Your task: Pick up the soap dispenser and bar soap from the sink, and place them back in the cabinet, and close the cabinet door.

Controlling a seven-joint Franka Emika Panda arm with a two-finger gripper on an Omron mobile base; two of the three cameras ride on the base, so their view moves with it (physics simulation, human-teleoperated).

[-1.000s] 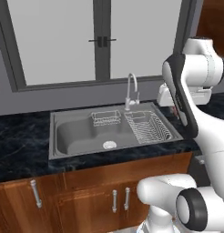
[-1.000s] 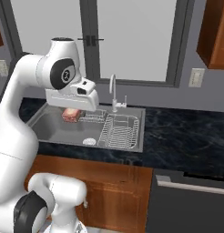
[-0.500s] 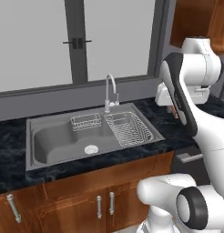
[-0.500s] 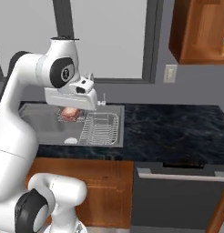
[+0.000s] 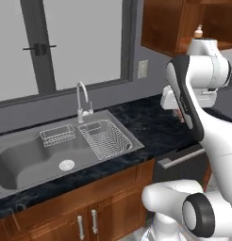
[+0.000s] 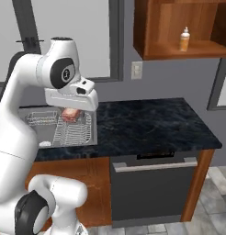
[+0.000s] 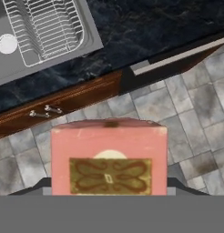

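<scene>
- Now the jaws are closed on the bar soap, its patterned face toward the camera.
- Beyond it, at 11 o'clock, lies the sink.
- Soap dispenser stands upright in the cabinet.
</scene>
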